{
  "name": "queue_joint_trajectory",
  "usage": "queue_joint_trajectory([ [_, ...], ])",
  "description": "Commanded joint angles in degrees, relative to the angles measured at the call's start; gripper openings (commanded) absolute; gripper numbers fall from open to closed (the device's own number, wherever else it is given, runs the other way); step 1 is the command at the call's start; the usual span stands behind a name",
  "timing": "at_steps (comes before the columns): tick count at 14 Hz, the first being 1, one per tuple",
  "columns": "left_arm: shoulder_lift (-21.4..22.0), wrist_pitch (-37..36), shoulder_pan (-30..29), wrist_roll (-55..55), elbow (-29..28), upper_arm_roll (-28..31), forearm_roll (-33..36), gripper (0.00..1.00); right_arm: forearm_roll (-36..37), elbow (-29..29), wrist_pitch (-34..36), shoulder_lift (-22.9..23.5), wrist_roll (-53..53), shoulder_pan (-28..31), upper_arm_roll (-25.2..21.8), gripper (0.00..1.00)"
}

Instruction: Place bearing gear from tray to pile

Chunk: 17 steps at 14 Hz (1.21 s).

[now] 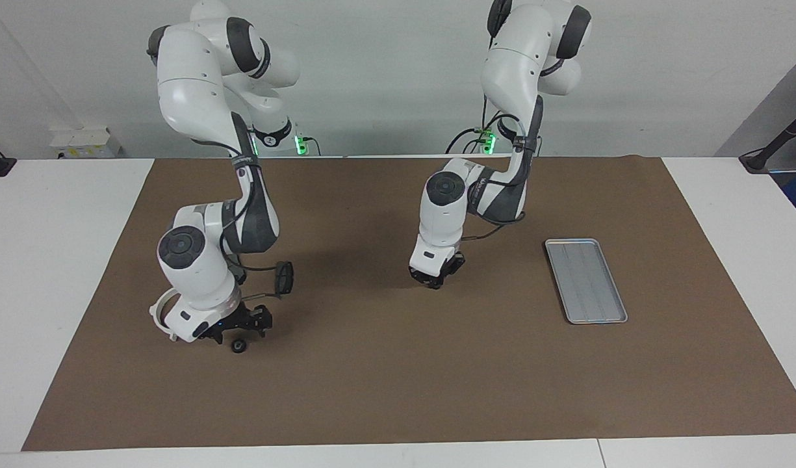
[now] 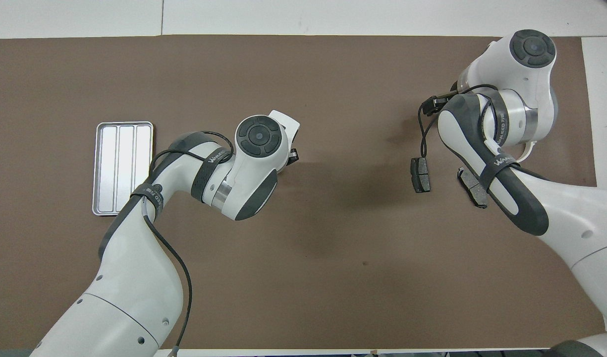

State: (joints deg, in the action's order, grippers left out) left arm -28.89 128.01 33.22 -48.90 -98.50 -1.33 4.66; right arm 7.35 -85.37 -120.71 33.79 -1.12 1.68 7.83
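Brown-covered table (image 1: 385, 390) carrying a silver tray (image 1: 585, 280) toward the left arm's end. Toward the right arm's end, two dark pad-shaped pieces (image 2: 420, 175) side by side, a white half-ring (image 1: 158, 313), and what may be a small black gear (image 1: 239, 346).

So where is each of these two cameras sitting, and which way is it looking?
Facing view: high across the table, looking at both robots, whole arms from their bases down to the left gripper and right gripper.
Overhead view: above the robots' own end, looking steeply down; the arms enter from the bottom.
Shared: the tray, the brown mat, one dark pad.
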Motion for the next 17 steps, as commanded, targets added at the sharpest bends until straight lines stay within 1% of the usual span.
queue_joint_trajectory([
  [1, 0.8, -2.1, -1.0, 0.9, 0.4, 0.5, 1.8, 1.0, -0.1, 0.6, 7.9, -5.5, -8.3, -3.4, 0.7, 1.0],
  [3, 3.4, -7.6, -2.2, 3.3, 1.8, 0.3, 1.1, 1.0, -0.4, 2.9, 12.2, -6.4, -17.4, -7.5, 0.8, 1.0],
  [4, 5.6, -9.8, -3.2, 4.7, 1.8, 0.3, 0.0, 1.0, -0.4, 3.7, 13.9, -6.5, -23.5, -9.7, 0.8, 1.0],
  [5, 8.4, -11.7, -5.8, 7.3, 1.8, 0.0, -1.8, 1.0, -0.8, 4.0, 14.4, -6.5, -30.2, -12.2, 0.8, 1.0],
  [7, 14.4, -16.9, -8.4, 12.0, 2.9, 0.7, -3.8, 1.0, -2.7, 4.0, 13.8, -6.7, -42.2, -16.9, 0.8, 1.0],
  [9, 20.7, -20.7, -14.5, 16.4, 3.2, 0.7, -3.2, 1.0, -2.6, 4.0, 13.0, -6.4, -53.2, -21.8, 0.8, 1.0],
  [10, 24.3, -21.8, -18.2, 21.1, 3.1, 0.7, -3.2, 1.0, -2.2, 4.0, 12.7, -5.6, -58.2, -24.4, 0.8, 1.0],
  [11, 27.7, -22.0, -22.5, 26.5, 2.4, 0.7, -3.2, 1.0, -1.6, 5.1, 11.8, -3.3, -62.7, -27.3, 0.6, 1.0],
  [12, 29.8, -21.7, -27.0, 31.1, 2.8, 0.6, -3.2, 1.0, -1.5, 7.4, 10.9, -0.7, -66.8, -29.0, 0.4, 1.0],
  [13, 30.9, -21.9, -30.9, 35.8, 3.3, 0.8, -3.2, 1.0, -1.1, 9.6, 10.6, 2.0, -70.2, -30.6, 0.2, 1.0],
  [14, 32.7, -22.3, -33.2, 41.0, 3.2, 0.9, -3.3, 1.0, 0.0, 12.3, 10.6, 4.3, -72.6, -31.5, 0.3, 1.0],
  [15, 33.6, -23.7, -34.8, 44.2, 3.2, 0.9, -3.5, 1.0, 0.4, 13.1, 10.2, 5.6, -74.4, -31.8, 0.3, 1.0],
  [16, 33.9, -25.2, -36.3, 44.9, 3.3, 1.0, -3.9, 1.0, 0.4, 13.1, 8.7, 6.4, -76.0, -32.1, 0.4, 1.0],
  [17, 34.0, -27.4, -36.2, 44.8, 3.1, 0.7, -4.0, 1.0, 0.5, 13.1, 7.3, 7.4, -77.4, -33.0, 0.3, 1.0],
])
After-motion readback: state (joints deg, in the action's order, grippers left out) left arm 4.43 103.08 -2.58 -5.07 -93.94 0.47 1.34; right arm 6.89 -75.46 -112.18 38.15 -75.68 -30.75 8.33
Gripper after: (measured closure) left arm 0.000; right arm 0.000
